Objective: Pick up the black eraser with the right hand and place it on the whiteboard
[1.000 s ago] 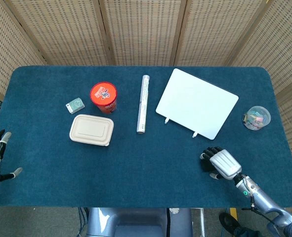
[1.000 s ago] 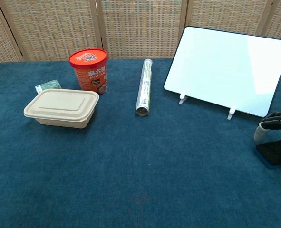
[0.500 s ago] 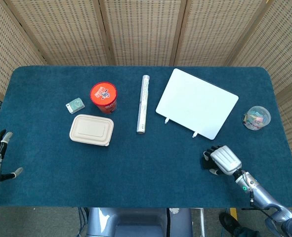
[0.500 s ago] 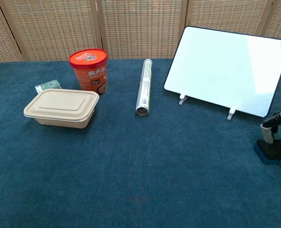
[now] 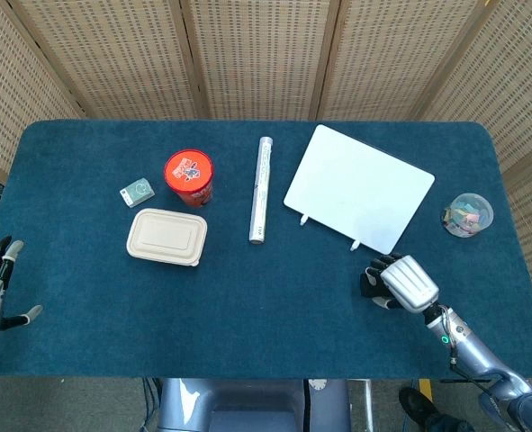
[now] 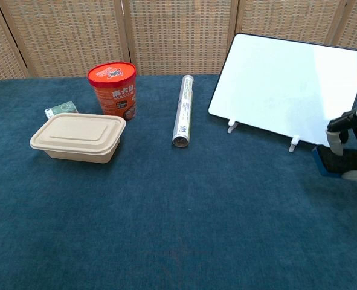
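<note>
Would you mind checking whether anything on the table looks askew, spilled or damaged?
Nothing stands out. The whiteboard stands tilted on its feet, the foil roll lies flat, the cup is upright, and the right hand holds the black eraser.

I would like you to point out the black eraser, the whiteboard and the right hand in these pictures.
black eraser [image 6: 335,163], chest view, on its dark top face below the fingers.
whiteboard [image 5: 360,186], head view, on the middle of its white surface.
right hand [image 5: 408,283], head view, on the silver back of the hand.

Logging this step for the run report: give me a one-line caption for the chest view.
Right hand grips the black eraser just in front of the propped whiteboard, not yet on it.
</note>
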You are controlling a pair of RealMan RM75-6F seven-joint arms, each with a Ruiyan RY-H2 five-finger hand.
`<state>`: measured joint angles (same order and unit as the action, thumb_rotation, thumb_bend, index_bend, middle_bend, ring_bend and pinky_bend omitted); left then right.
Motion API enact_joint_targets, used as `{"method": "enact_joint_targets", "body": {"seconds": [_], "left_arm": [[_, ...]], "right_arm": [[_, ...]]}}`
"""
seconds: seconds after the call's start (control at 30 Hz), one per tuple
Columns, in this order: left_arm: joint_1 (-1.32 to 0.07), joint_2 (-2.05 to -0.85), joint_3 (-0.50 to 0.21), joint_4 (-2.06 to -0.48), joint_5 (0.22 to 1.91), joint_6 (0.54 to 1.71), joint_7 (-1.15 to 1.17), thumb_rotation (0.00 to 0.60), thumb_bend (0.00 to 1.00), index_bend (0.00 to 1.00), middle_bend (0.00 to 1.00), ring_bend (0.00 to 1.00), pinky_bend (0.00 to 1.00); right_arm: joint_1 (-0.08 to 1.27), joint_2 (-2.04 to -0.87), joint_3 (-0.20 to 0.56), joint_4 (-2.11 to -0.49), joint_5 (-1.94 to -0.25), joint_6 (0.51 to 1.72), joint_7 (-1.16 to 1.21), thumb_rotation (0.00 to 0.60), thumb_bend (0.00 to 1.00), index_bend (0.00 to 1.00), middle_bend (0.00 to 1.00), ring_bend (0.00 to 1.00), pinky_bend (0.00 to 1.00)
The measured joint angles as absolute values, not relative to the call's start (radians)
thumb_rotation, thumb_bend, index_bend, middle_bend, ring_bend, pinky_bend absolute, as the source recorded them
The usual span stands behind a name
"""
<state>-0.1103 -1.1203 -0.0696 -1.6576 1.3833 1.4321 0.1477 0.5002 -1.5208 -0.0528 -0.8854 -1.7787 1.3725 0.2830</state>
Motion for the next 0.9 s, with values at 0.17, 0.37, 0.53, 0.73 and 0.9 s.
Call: {"method": "enact_joint_targets", "body": {"seconds": [0.17, 0.37, 0.53, 0.73, 0.9], "left_arm": [[-0.111, -1.121, -0.071, -1.658, 1.381, 1.431, 0.149, 0.600, 0.00, 0.00, 0.00, 0.00, 0.00], [-0.113, -1.120, -0.074, -1.660, 1.373, 1.428, 0.150, 0.600, 0.00, 0.00, 0.00, 0.00, 0.00], [-0.116, -1.121, -0.076, -1.659, 1.366, 1.422, 0.150, 0.600, 0.00, 0.00, 0.00, 0.00, 0.00], [-0.121, -1.121, -0.083, -1.658, 1.348, 1.412, 0.151, 0.600, 0.00, 0.00, 0.00, 0.00, 0.00], [-0.126, -1.121, -0.092, -1.657, 1.326, 1.401, 0.153, 0.600, 0.00, 0.00, 0.00, 0.00, 0.00]], "right_arm": [[0.535, -1.508, -0.006, -0.905, -1.778, 1.393, 0.207, 0.600, 0.38, 0.58, 0.58, 0.49, 0.53], [0.608, -1.498, 0.074, -0.930, -1.744, 1.355, 0.044, 0.600, 0.41, 0.58, 0.58, 0.48, 0.53], [0.670, -1.496, 0.137, -0.953, -1.689, 1.276, -0.126, 0.600, 0.43, 0.58, 0.58, 0.48, 0.53], [0.740, -1.519, 0.220, -0.967, -1.568, 1.147, -0.327, 0.600, 0.44, 0.58, 0.58, 0.48, 0.53], [0.790, -1.568, 0.276, -0.951, -1.442, 1.049, -0.490, 0.600, 0.44, 0.58, 0.58, 0.48, 0.53]]}}
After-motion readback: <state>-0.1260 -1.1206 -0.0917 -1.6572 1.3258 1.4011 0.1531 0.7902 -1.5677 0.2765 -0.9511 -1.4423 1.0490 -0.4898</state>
